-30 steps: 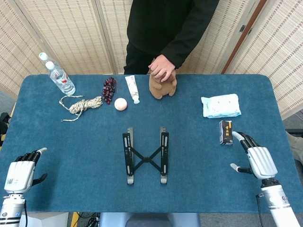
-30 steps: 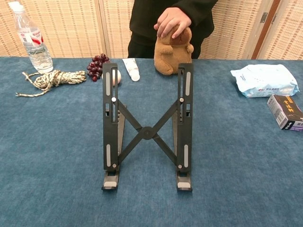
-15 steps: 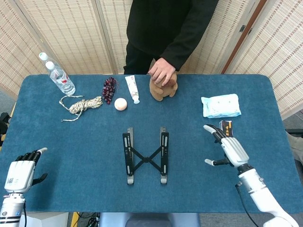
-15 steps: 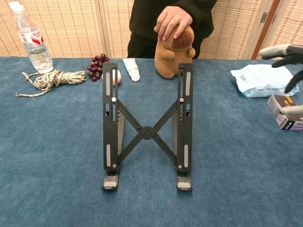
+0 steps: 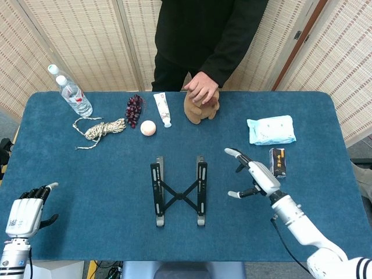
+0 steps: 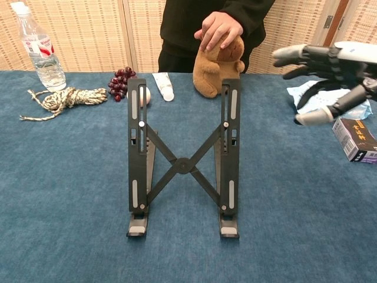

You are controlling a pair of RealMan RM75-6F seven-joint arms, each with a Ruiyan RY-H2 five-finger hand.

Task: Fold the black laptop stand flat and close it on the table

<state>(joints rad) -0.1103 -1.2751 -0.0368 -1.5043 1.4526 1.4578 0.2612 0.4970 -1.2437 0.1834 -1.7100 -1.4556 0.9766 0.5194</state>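
**Black laptop stand propped open mid-desk, both hands off it**

The black metal laptop stand (image 5: 178, 190) with its X-shaped cross brace sits at the middle of the blue felt-covered desk (image 5: 87, 174). Only the chest view shows it raised, its two rails (image 6: 179, 159) tilted up from the front feet; from the head view it reads almost as a flat outline.

Going left to right: the white-and-black left hand (image 5: 26, 209) hovers at the near left corner of the desk, fingers side by side and loosely extended, the thumb out, holding nothing, well apart from the stand. It shows in the head view alone.

At the far edge lie a clear plastic water bottle (image 5: 71, 92), a coiled speckled rope (image 5: 102, 129), a bunch of dark purple grapes (image 5: 134, 109), a pale round ball (image 5: 148, 128), a white tube (image 5: 163, 108) and a brown plush toy (image 5: 199, 107) under a person's hand (image 5: 201, 87).

The right hand (image 5: 253, 175) hangs near the stand's right rail, not touching it, fingers (image 6: 297, 53) spread apart and empty. Beyond it lie a small dark box (image 5: 278, 162) and a pale blue wipes packet (image 5: 271, 129).
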